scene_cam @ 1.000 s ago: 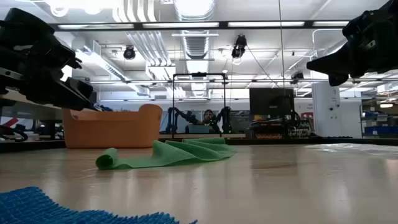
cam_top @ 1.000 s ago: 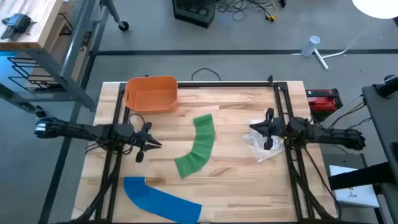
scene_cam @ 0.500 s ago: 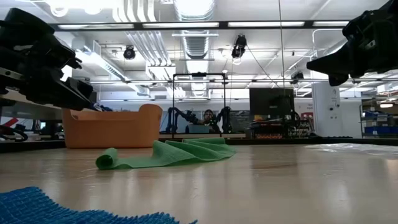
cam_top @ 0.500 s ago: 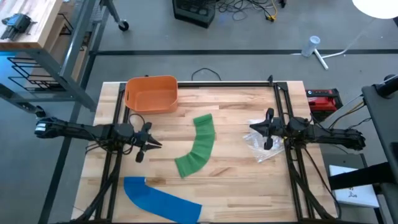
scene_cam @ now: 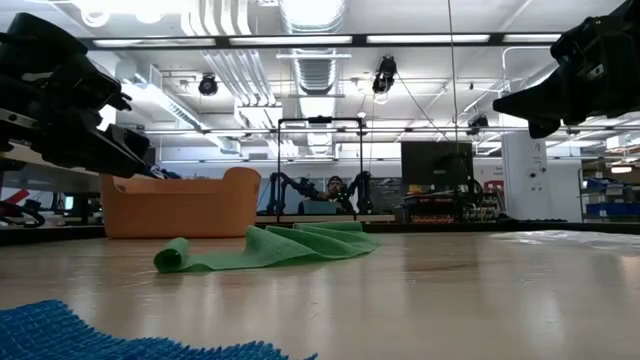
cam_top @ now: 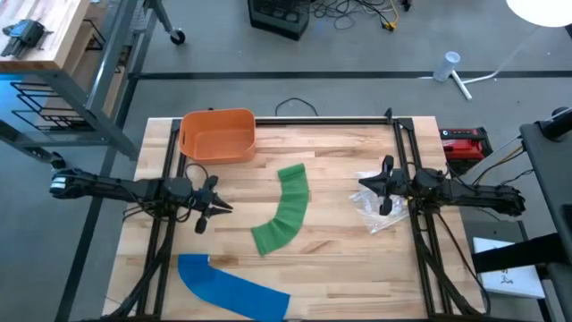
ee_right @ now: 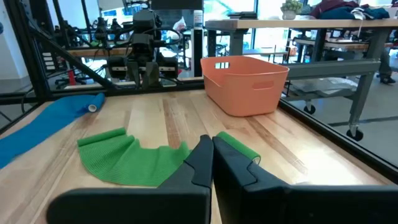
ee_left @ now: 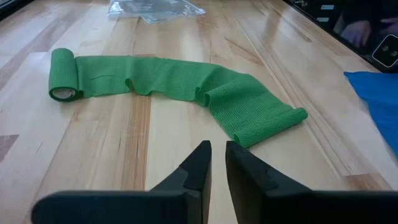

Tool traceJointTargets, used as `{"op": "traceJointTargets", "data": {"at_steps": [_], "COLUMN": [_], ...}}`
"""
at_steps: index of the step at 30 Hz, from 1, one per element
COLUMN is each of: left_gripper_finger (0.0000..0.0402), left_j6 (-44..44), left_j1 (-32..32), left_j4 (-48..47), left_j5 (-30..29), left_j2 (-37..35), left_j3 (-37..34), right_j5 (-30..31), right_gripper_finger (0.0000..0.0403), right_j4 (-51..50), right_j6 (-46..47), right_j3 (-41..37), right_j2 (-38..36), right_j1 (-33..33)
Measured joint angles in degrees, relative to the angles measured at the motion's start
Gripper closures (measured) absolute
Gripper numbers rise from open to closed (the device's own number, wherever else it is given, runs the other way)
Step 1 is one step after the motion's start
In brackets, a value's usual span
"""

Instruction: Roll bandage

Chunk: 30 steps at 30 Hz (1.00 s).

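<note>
A green bandage [cam_top: 284,211] lies unrolled in a curve at the table's middle, flat on the wood. In the left wrist view [ee_left: 186,87] its far end is wound into a small roll [ee_left: 63,75]. My left gripper [cam_top: 228,207] hovers left of the bandage with its fingers together, only a narrow slit between them [ee_left: 217,149], and it is empty. My right gripper [cam_top: 363,182] hovers right of the bandage, shut and empty [ee_right: 211,143]. Neither gripper touches the bandage.
An orange bin [cam_top: 217,134] stands at the far left. A blue bandage [cam_top: 231,288] lies at the near left. A clear plastic wrapper [cam_top: 374,213] lies under the right gripper. Dark rails [cam_top: 407,170] run along the table's sides.
</note>
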Motion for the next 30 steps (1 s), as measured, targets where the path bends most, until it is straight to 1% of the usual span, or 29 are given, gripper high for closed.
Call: {"op": "traceJointTargets", "data": {"at_steps": [10, 14, 21, 24, 28, 30], "left_gripper_finger": [0.0363, 0.0363, 0.0363, 0.0363, 0.0363, 0.0363], "left_j6": [0.0, 0.0, 0.0, 0.0, 0.0, 0.0], "left_j1": [0.0, 0.0, 0.0, 0.0, 0.0, 0.0], "left_j4": [0.0, 0.0, 0.0, 0.0, 0.0, 0.0], "left_j5": [0.0, 0.0, 0.0, 0.0, 0.0, 0.0], "left_j2": [0.0, 0.0, 0.0, 0.0, 0.0, 0.0], "left_j3": [0.0, 0.0, 0.0, 0.0, 0.0, 0.0], "right_j5": [0.0, 0.1, 0.1, 0.1, 0.1, 1.3], "right_gripper_finger": [0.0403, 0.0403, 0.0403, 0.0403, 0.0403, 0.0403], "right_j4": [0.0, 0.7, 1.0, 1.9, 3.3, 4.1], "right_j6": [-0.1, -3.8, -4.4, -0.6, 13.4, 14.7], "right_j3": [0.0, 0.0, -0.1, -0.2, -0.2, -0.2], "right_j2": [0.0, 0.0, 0.0, 0.0, 0.0, 0.0], "right_j1": [0.0, 0.0, 0.0, 0.0, 0.0, 0.0]}}
